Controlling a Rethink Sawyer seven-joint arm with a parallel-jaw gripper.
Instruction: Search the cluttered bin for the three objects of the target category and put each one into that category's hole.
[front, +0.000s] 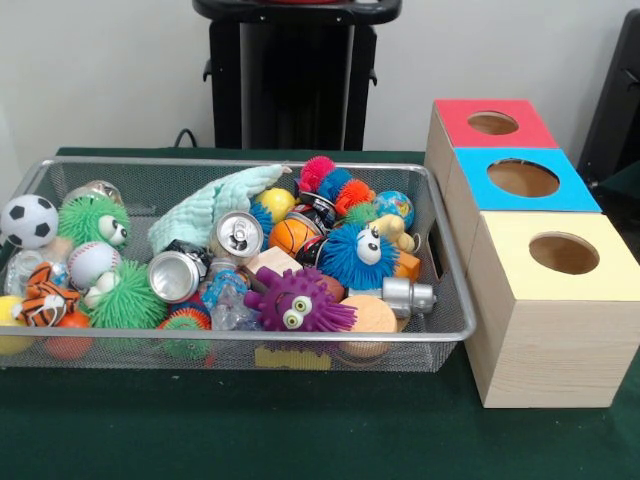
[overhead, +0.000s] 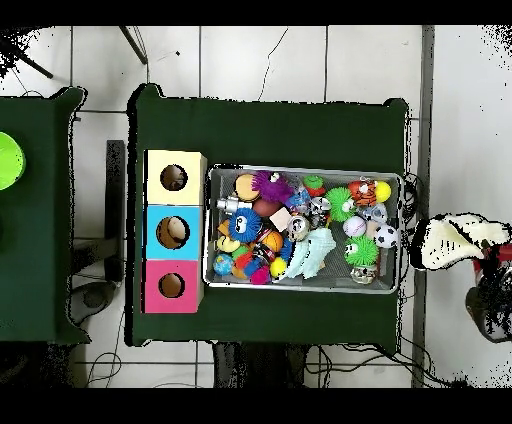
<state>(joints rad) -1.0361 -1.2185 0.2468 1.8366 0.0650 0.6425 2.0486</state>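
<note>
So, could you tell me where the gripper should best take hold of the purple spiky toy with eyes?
Probably from above, across the round body of the purple spiky toy: it lies on top of the pile near the bin's front wall, its soft spikes leaving no firm edge.

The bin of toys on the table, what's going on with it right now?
Nothing is being handled at the moment. The wire bin sits full of toys, balls and cans on the green table. Beside it stand three boxes with holes on top: red, blue and yellow. The robot's pincer is raised off to one side of the bin.
</note>
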